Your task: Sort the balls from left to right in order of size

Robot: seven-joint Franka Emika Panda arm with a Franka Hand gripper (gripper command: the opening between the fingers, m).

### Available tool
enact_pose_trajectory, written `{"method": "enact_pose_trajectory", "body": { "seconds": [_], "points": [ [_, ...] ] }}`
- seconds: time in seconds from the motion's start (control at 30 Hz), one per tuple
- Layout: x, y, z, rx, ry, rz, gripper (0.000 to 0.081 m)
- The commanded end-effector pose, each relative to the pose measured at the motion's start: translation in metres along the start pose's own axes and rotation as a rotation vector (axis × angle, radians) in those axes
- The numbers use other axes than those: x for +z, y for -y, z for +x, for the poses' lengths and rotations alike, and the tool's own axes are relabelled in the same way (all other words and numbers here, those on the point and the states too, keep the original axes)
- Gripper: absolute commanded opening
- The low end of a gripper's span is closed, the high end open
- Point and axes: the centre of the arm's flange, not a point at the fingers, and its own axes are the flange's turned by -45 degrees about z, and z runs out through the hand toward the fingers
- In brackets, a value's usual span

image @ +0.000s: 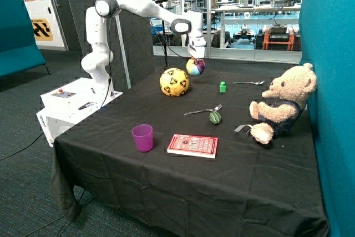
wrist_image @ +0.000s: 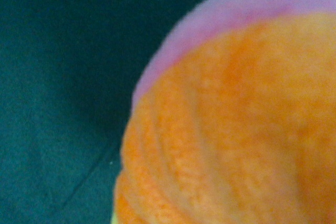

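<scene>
A large yellow ball with black marks (image: 174, 81) sits on the black tablecloth at the back. Right beside it, on the side toward the green block, is a multicoloured soft ball (image: 196, 67). My gripper (image: 194, 61) comes down on it from above and is closed on it. In the wrist view that ball's orange and purple panels (wrist_image: 236, 129) fill most of the picture, very close. I cannot tell whether it rests on the cloth or hangs just above it. A small green striped ball (image: 214, 117) lies nearer the front, beside a fork.
A green block (image: 222, 86) and a spoon (image: 249, 82) lie at the back. A fork touches the small ball. A teddy bear (image: 282, 104) sits at the teal wall. A purple cup (image: 142, 137) and a red book (image: 193, 145) are in front.
</scene>
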Motion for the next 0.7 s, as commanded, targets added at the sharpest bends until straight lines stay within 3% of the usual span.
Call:
{"method": "enact_pose_trajectory", "body": {
  "seconds": [0.0, 0.67],
  "points": [
    [-0.035, -0.015, -0.013, 0.043, 0.0034, 0.0019, 0.0000],
    [-0.076, -0.090, -0.074, 0.285, 0.0036, 0.0015, 0.0000]
  ]
}}
